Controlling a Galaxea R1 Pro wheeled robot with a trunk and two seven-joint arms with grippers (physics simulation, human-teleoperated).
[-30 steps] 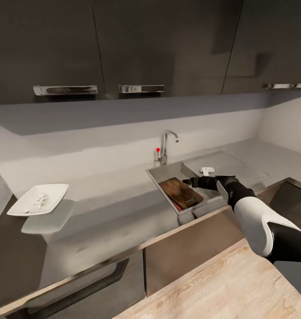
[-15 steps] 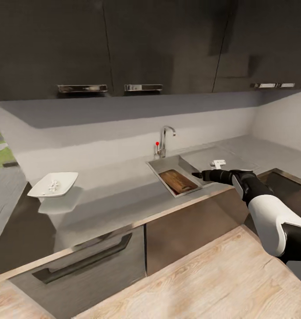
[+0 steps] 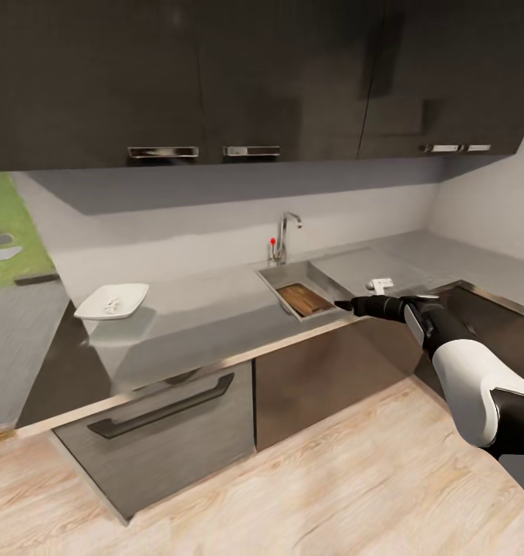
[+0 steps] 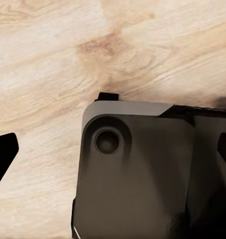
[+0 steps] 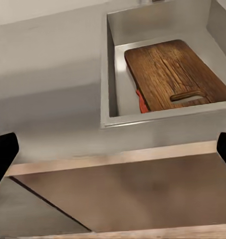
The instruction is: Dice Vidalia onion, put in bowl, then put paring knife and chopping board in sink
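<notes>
Both fingers of the right gripper [image 3: 346, 306] spread wide, empty, near the sink [image 3: 321, 272].

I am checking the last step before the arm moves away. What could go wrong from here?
1. The right end effector hangs at the sink's front rim; a careless pull-back could clip it.
2. The paring knife shows just a red sliver beside the chopping board, so its placement is hard to confirm.
</notes>
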